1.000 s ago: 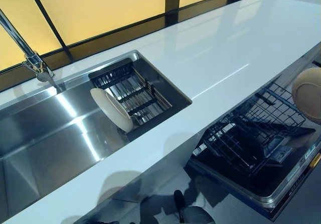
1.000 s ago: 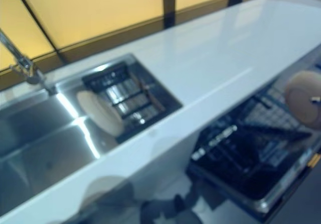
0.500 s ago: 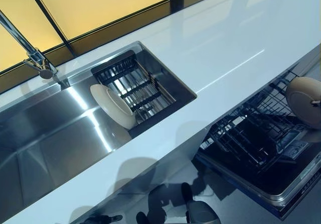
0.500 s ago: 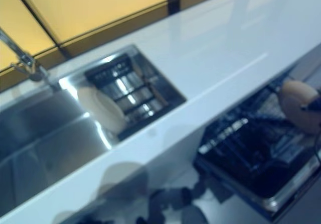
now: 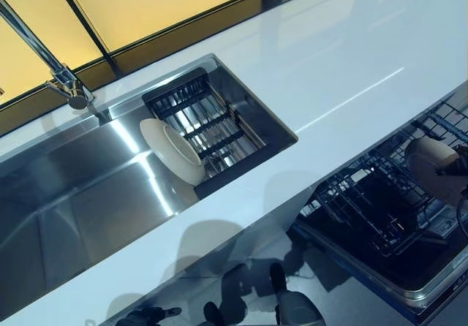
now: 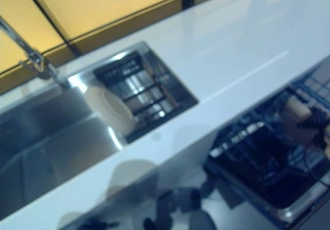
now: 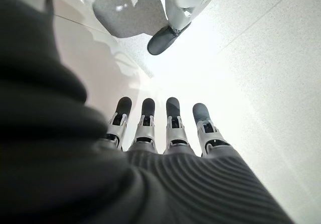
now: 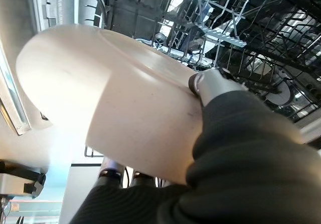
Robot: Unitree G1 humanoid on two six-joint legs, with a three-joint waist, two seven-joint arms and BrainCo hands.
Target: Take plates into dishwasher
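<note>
Right hand (image 8: 220,128) fingers pinch plate (image 8: 115,98) rim at 3 o'clock above dishwasher rack (image 5: 380,202); stiff, slick, breakable.

Right hand (image 8: 210,86) mostly cut off by the head views' right edge, in front of the held plate (image 8: 115,93). Dishwasher rack (image 5: 380,202) cut off by the head views' right edge. Second plate (image 5: 173,150) in the sink (image 5: 73,202) partly hiding the drainer basket (image 5: 212,121).
</note>
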